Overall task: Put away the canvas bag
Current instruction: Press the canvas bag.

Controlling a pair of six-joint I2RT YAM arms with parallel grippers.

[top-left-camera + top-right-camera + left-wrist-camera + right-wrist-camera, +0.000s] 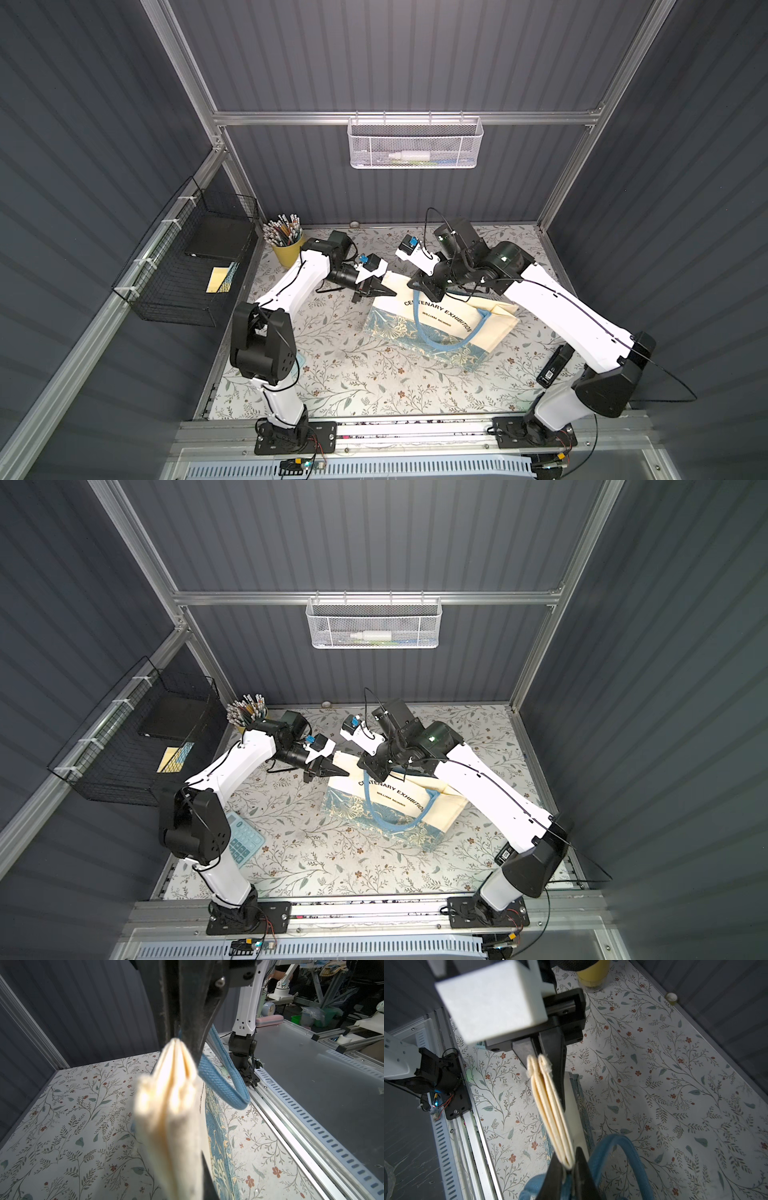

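- Right wrist view: right gripper (pixel 569 1164) clenched on the canvas bag (pixel 550 1105) at its folded top edge.
- Left gripper (pixel 538 1054) clamps the same edge, above the table (pixel 675 1084) centre.

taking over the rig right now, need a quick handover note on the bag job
Left gripper: shut on the canvas bag, pinching one end of its folded top edge.
Right gripper: shut partway along that edge, beside the blue handle.
Bag: held by its top edge between the two grippers over the middle of the table. I can't tell whether its bottom band is clear of the surface.
Done: both arms have a grip on the bag.
Left: carry it to storage and release. The black wire basket on the left wall looks a likely spot, but that is a guess.
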